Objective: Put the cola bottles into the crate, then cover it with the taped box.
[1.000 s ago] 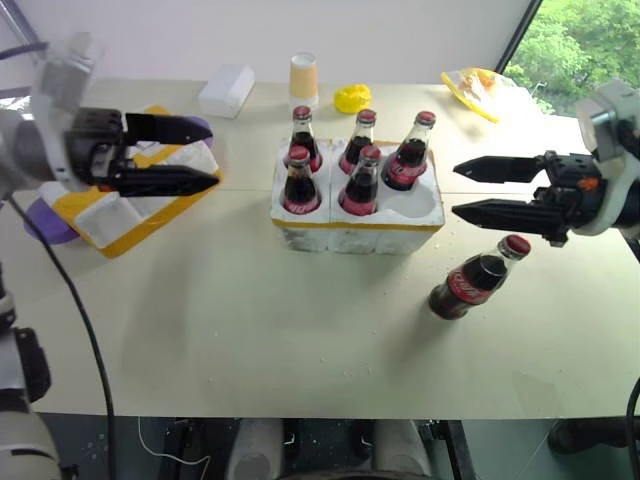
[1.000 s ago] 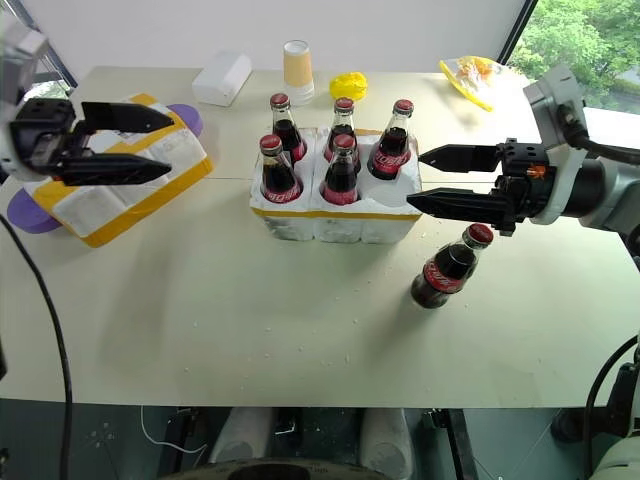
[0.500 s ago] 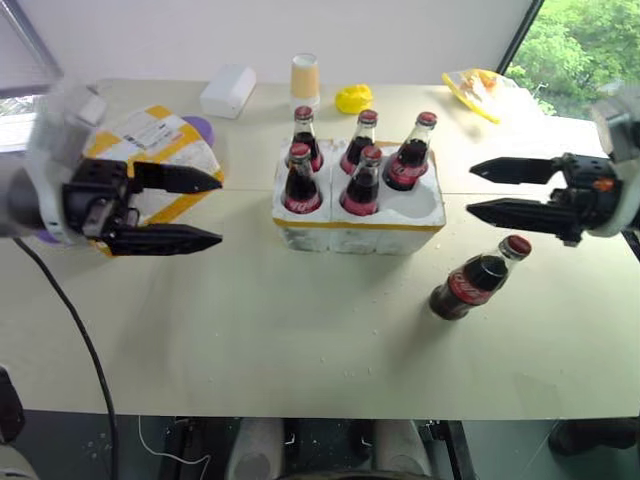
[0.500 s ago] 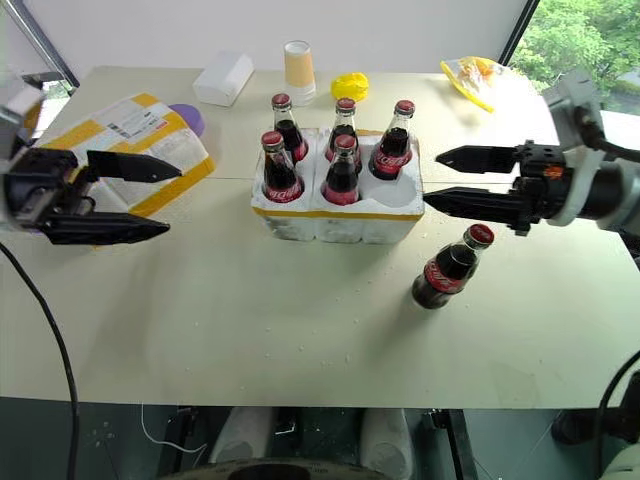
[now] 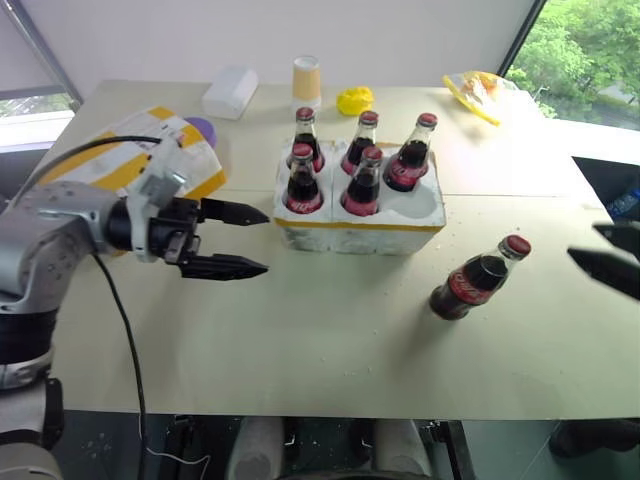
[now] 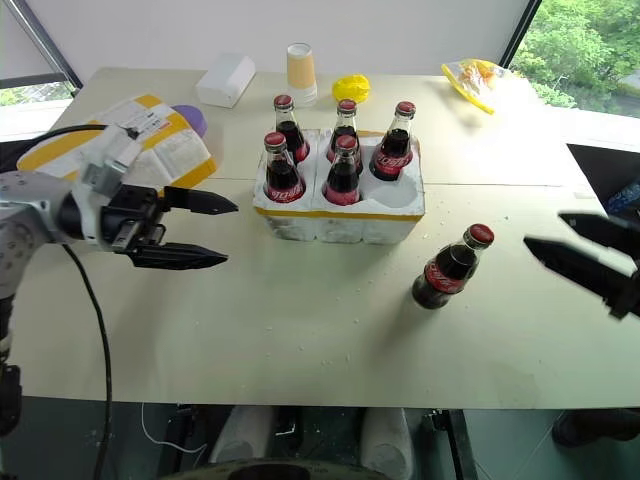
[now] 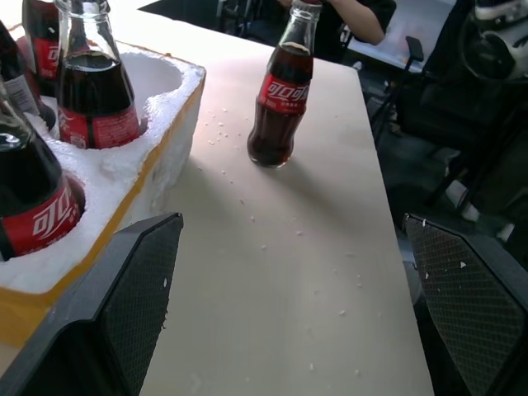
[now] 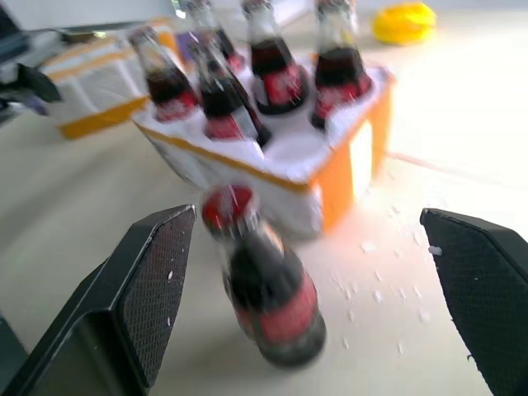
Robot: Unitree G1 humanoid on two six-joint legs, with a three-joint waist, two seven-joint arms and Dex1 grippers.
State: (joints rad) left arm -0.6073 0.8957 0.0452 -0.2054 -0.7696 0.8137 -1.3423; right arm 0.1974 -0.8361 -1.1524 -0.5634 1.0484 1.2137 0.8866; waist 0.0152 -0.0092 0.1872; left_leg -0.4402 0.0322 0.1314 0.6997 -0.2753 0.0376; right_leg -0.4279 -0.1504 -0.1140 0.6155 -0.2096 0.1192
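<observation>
Left eye view, operator: the taped box lies at the far left of the crate. Your left claw hovers released between them, just left of the crate, holding nothing. Five cola bottles stand in the crate's wells; the near right well looks empty, though you see it at an angle. The sixth bottle stands on the worktop right of the crate. Far right, your right claw is spread, empty.

5 cola bottles stand in the crate; 1 bottle stands right of it, the taped box left.
</observation>
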